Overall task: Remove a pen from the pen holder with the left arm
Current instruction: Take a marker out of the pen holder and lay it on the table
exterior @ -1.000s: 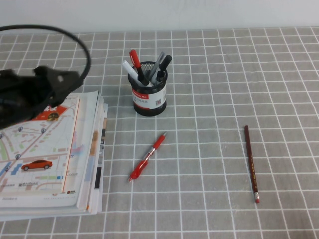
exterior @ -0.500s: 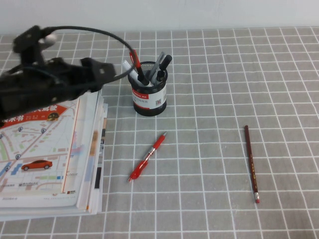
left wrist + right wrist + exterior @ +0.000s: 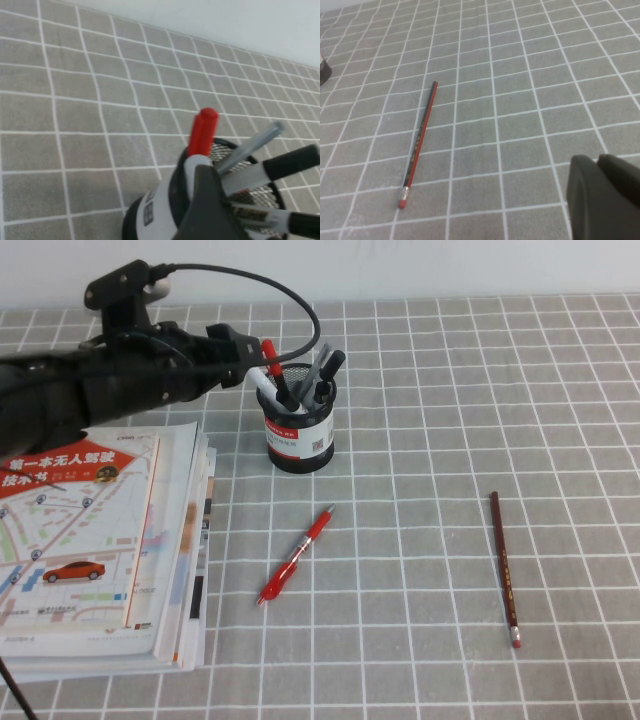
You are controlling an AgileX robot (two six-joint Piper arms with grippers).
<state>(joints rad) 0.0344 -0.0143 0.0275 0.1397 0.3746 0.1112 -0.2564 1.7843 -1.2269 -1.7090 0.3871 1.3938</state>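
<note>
While the pens stay put in the pen holder (image 3: pixel 298 430), the left arm closes in fast. A second ago it sits well to the holder's left, over the magazine stack (image 3: pixel 100 540). Now the left gripper (image 3: pixel 248 358) hangs just beside the holder's left rim, at the height of the pen tops.

The red-capped marker (image 3: pixel 268 352) is the nearest pen to it. In the left wrist view that cap rises right behind a dark part of the gripper, very close. We cannot tell if they touch. We also cannot tell whether the left gripper is spread or clenched. Nothing looks grasped.

All pens lean in the holder as before, none lifted. So we judge the reach nearly done and the grab not yet made; the red-capped marker looks like the target.

Farther out nothing moves:
- The red pen (image 3: pixel 295 556) lies on the table (image 3: pixel 420 640) in front of the holder, same spot.
- The pencil (image 3: pixel 504 565) lies well to the holder's right and nearer the robot, same spot.

The right gripper (image 3: pixel 600 192) shows only in its own wrist view, near the pencil and far from the holder. It looks parked, state unclear.
</note>
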